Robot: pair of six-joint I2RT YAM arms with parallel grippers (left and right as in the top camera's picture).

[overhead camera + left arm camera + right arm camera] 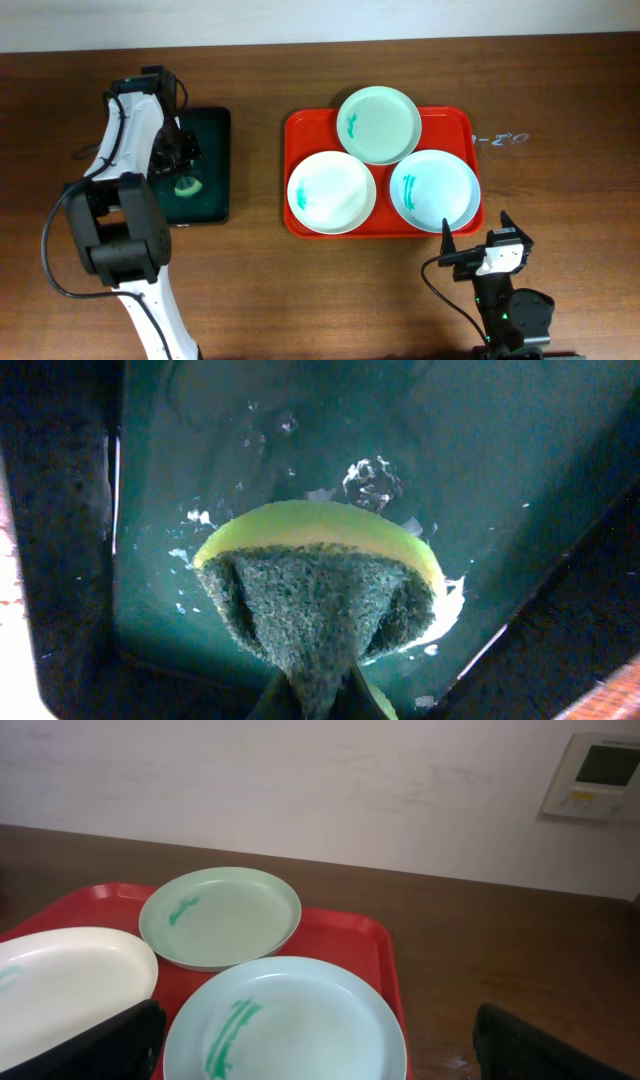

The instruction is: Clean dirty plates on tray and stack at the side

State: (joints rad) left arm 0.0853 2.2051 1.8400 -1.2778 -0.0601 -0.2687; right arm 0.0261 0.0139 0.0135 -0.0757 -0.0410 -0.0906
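Three round plates lie on the orange-red tray (300, 130): a pale mint one (378, 124) at the back, a white one (331, 192) front left, a pale blue-white one (435, 190) front right. Each has teal-green smears near its left rim. My left gripper (184, 172) is over the black tray (215, 130), shut on a yellow and green sponge (320, 590) that is held up over wet foam. My right gripper (476, 238) is open and empty, just in front of the tray's front right corner. The front right plate (290, 1020) lies between its fingers in the right wrist view.
The small black tray holds water and foam (370, 475). Bare brown table lies right of the orange-red tray (500, 960) and along the front. A wall with a white control panel (595, 775) stands behind the table.
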